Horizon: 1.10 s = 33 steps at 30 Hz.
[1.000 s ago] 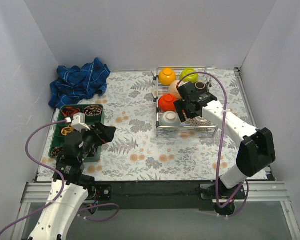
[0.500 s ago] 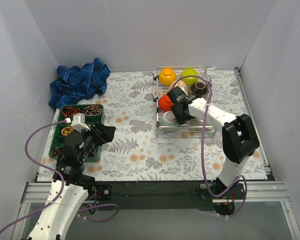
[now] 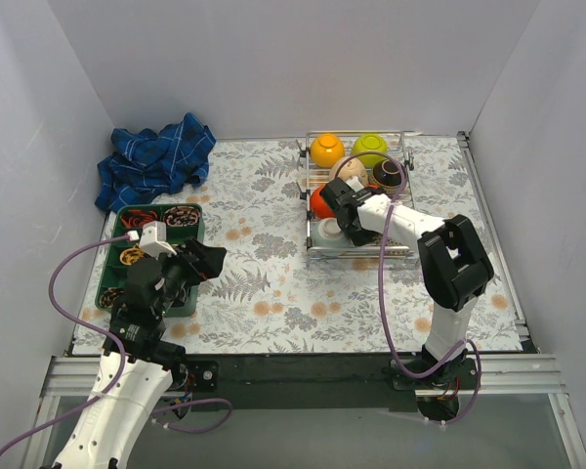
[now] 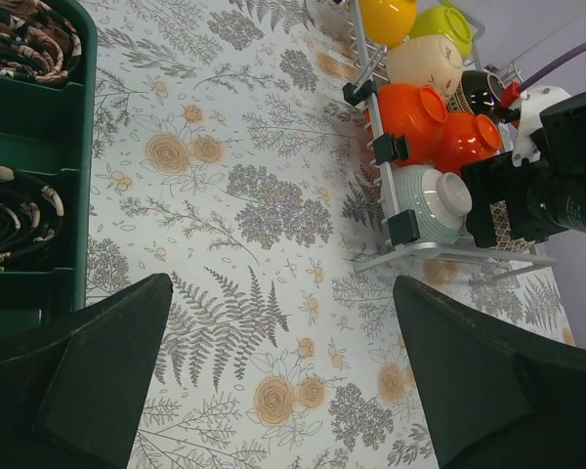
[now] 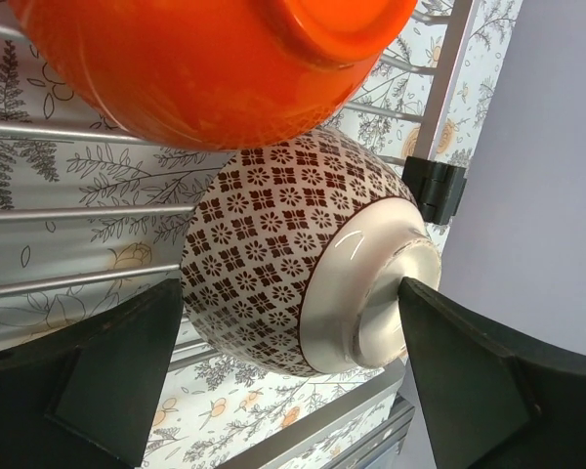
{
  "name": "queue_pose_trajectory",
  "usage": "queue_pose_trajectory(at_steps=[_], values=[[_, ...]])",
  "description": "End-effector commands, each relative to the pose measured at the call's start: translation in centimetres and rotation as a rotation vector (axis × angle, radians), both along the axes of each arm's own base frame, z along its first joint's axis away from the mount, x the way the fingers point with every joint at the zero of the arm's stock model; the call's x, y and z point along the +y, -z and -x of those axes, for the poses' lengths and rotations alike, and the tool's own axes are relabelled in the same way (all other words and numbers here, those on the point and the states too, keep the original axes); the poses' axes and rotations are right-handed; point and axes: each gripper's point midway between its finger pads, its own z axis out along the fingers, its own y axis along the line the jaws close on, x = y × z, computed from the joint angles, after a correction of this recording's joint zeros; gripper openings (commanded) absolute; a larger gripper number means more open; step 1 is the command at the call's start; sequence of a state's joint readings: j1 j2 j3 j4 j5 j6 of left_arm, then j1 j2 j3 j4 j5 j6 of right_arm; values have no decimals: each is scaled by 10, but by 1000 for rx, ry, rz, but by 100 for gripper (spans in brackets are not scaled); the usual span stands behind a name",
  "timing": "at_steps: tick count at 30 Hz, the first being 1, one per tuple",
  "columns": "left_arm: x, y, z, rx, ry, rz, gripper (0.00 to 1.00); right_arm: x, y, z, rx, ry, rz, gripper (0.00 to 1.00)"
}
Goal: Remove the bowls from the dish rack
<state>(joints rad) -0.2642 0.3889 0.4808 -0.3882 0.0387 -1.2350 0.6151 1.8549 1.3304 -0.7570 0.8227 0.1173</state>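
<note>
The chrome dish rack (image 3: 363, 256) stands at the back right and holds several bowls: orange-yellow (image 3: 326, 149), lime green (image 3: 369, 147), speckled beige (image 3: 355, 168), dark brown (image 3: 388, 174), red-orange (image 3: 319, 201) and pale blue-green (image 3: 330, 232). My right gripper (image 3: 338, 202) reaches into the rack. In the right wrist view it (image 5: 291, 303) is open, its jaws either side of the white patterned bowl (image 5: 283, 244), which lies on its side under a red-orange bowl (image 5: 205, 68). The right finger touches the foot ring. My left gripper (image 3: 207, 262) is open and empty over the table (image 4: 281, 293).
A green compartment tray (image 3: 188, 293) with small items sits at the left, beside my left gripper. A blue checked cloth (image 3: 154, 161) lies at the back left. The left wrist view shows the rack (image 4: 449, 256) with a second red-orange bowl (image 4: 469, 137). White walls enclose the table.
My right gripper has moved down at the near left part of the rack, and the arm has folded in. The left arm has not moved.
</note>
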Motion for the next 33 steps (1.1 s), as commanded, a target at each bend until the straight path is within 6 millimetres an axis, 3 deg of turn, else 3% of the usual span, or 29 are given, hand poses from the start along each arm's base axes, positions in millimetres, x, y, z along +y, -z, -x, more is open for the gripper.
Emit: queue_pose_trajectory(at_steps=[1,7,14,17,24,27,33], values=[[3,3,-1,4,-16,-9,98,-9,40,21,128,37,20,96],[3,4,-1,7,-18,-9,98,-4,43,23,163,7,2,98],[3,3,-1,2,-19,-8,98,-13,53,26,192,-13,105,97],[3,3,-1,2,-19,-8,98,-13,44,25,159,-26,147,93],[3,3,-1,1,-18,-7,98,0,-7,14,34,-56,182,71],[2,3,0,1,-13,-8,98,6,-24,11,-3,-60,156,56],[2,3,0,1,-13,-8,98,12,-53,8,-61,-68,89,36]])
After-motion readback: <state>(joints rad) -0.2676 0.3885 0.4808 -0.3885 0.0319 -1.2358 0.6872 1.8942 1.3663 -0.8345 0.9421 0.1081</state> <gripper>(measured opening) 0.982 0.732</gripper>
